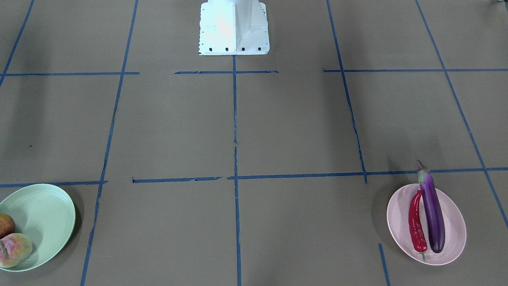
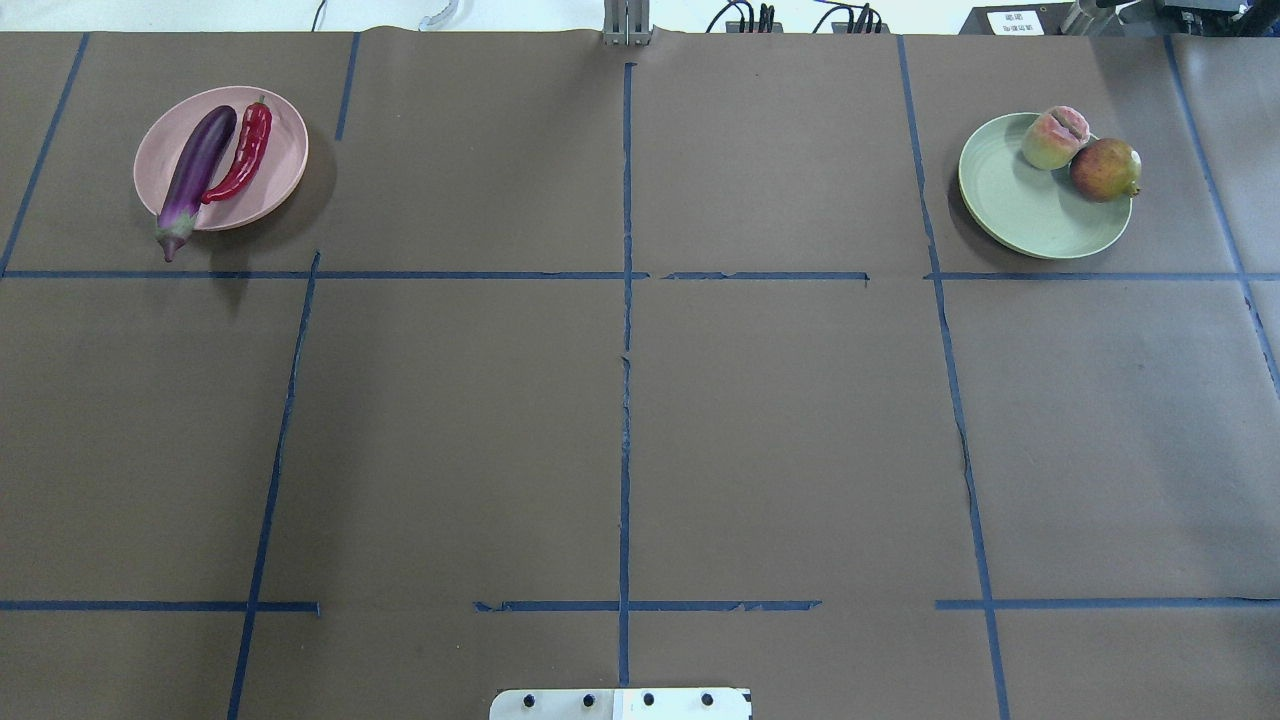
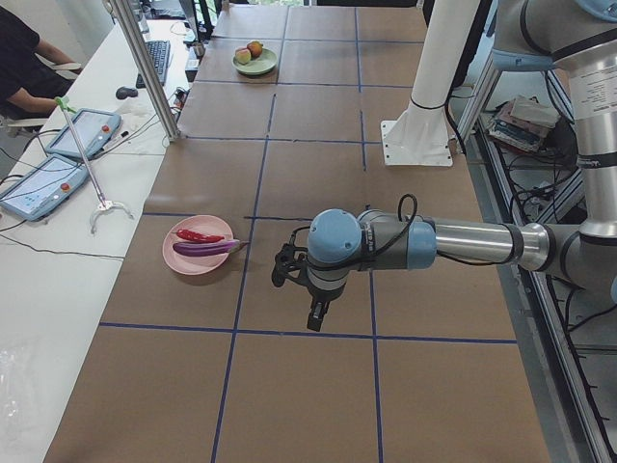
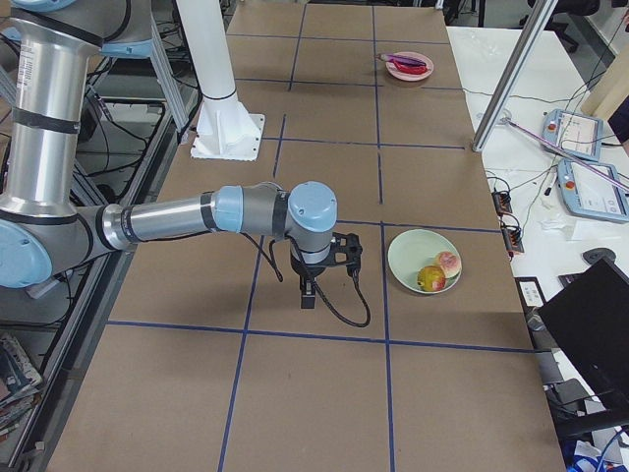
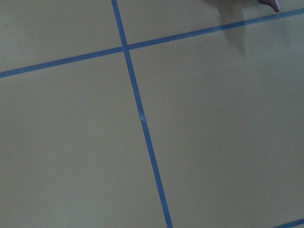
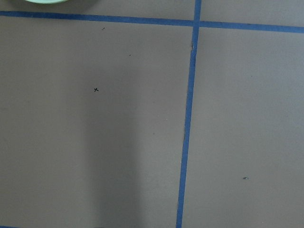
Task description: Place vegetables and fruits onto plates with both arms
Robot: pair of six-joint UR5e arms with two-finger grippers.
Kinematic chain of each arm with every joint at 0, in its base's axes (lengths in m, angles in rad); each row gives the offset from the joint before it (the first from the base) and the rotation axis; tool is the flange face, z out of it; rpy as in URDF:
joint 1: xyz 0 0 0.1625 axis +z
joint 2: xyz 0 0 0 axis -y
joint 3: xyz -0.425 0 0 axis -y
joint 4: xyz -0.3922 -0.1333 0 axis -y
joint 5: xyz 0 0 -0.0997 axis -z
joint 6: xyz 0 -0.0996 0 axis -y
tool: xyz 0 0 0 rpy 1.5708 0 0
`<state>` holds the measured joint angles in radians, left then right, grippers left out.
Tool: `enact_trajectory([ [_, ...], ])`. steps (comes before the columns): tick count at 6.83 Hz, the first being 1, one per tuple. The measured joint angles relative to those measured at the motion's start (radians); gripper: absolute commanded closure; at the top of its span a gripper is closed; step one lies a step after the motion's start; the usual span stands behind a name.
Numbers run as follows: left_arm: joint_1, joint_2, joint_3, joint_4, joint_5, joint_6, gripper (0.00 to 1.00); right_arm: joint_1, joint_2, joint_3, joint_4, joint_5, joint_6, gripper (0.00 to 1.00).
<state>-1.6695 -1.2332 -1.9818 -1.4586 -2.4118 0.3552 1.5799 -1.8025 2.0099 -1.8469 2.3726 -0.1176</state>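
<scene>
1. Table (image 2: 620,440): brown paper cover, gridded with blue tape lines (image 2: 626,350).
2. Left arm (image 3: 463,241): stretched out level above the table, left gripper (image 3: 315,316) pointing down near the pink plate. Jaw state: open.
3. Right arm (image 4: 167,221): same pose, right gripper (image 4: 308,292) pointing down near the green plate. Jaw state: open.
4. Pink plate (image 2: 285,150): far left corner.
5. Green plate (image 2: 1020,215): far right corner.
6. Eggplant (image 2: 197,165): on the pink plate, cap end overhanging the rim.
7. Chili pepper (image 2: 245,155): on the pink plate, touching the eggplant.
8. Pomegranate (image 2: 1105,170) and peach (image 2: 1055,137): side by side at the green plate's far rim.
</scene>
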Motion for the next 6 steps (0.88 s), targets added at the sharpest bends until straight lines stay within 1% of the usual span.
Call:
enact_trajectory([
  [3,-0.005,0.050,-0.051,-0.009,0.021,0.043,0.00,-0.001,-0.004,0.002,0.001,-0.001,-0.004,0.00],
  [6,-0.006,0.064,-0.056,-0.007,0.028,0.048,0.00,-0.001,-0.004,0.003,0.000,0.004,-0.004,0.00],
])
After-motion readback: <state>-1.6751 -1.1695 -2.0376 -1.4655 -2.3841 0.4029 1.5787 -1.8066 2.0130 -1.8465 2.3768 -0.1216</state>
